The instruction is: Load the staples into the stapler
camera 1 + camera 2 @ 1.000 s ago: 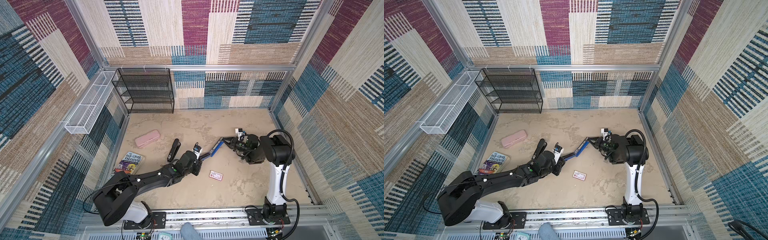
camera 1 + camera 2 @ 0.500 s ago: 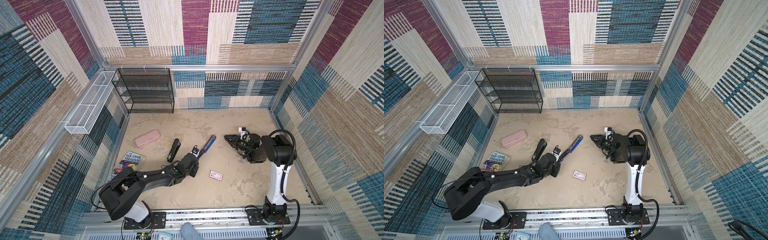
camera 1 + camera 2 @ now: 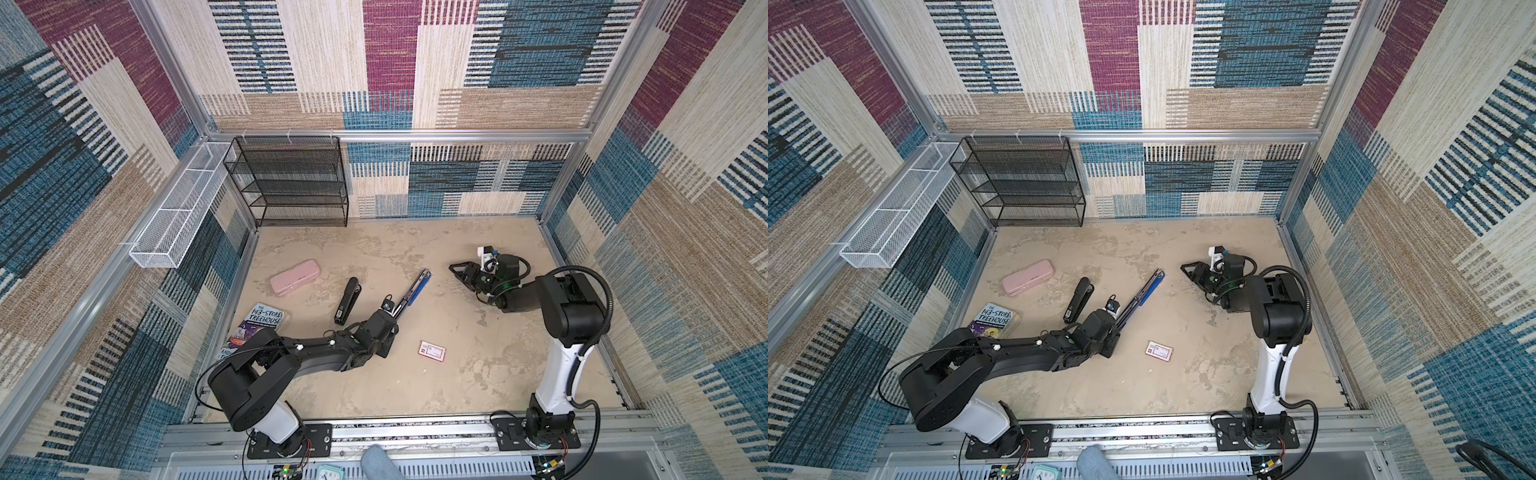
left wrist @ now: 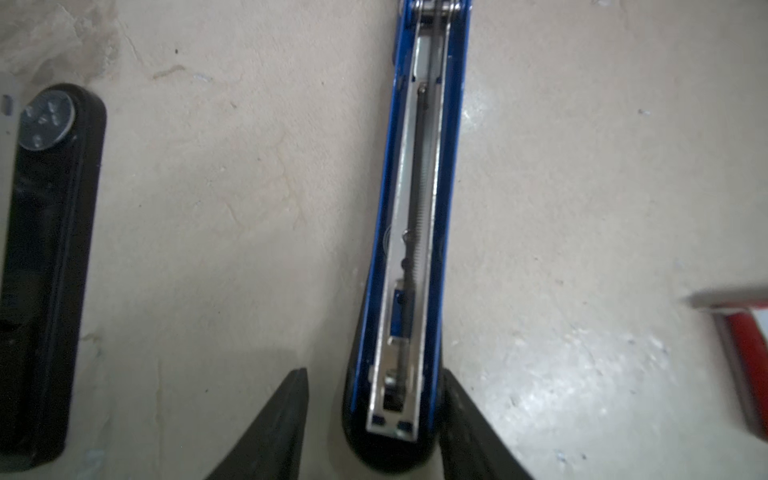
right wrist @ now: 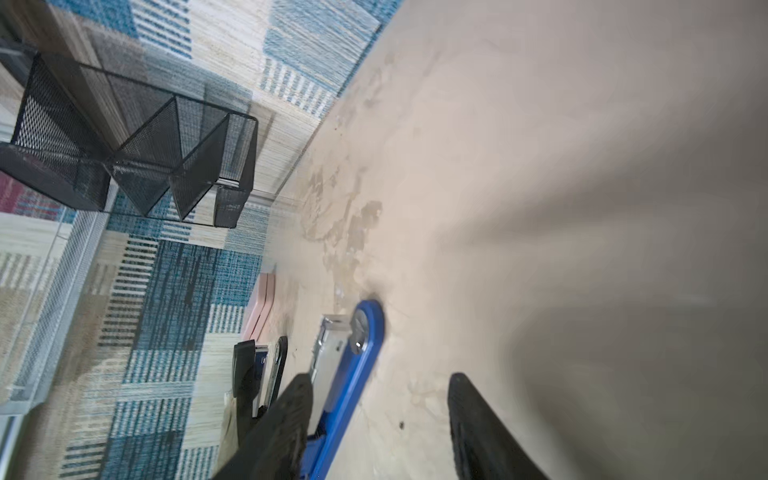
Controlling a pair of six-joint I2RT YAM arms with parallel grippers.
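Left wrist view: the left gripper (image 4: 374, 374) has its jaws parted wider than the blue stapler (image 4: 419, 216). One finger is against the stapler's near end and the other is clear, so there is no grip. In both top views the stapler lies on the table, magazine bared, pointing to 1 o'clock. The right gripper (image 3: 455, 268), parted and empty, hovers at 3 o'clock off its tip. The staple box (image 3: 432, 351) lies at 4 o'clock from the left gripper. A second ago both grippers held the stapler; both have let go.

Staple box (image 4: 746, 357) & black stapler (image 4: 41, 270) half off-frame in L wrist view; staples hidden.
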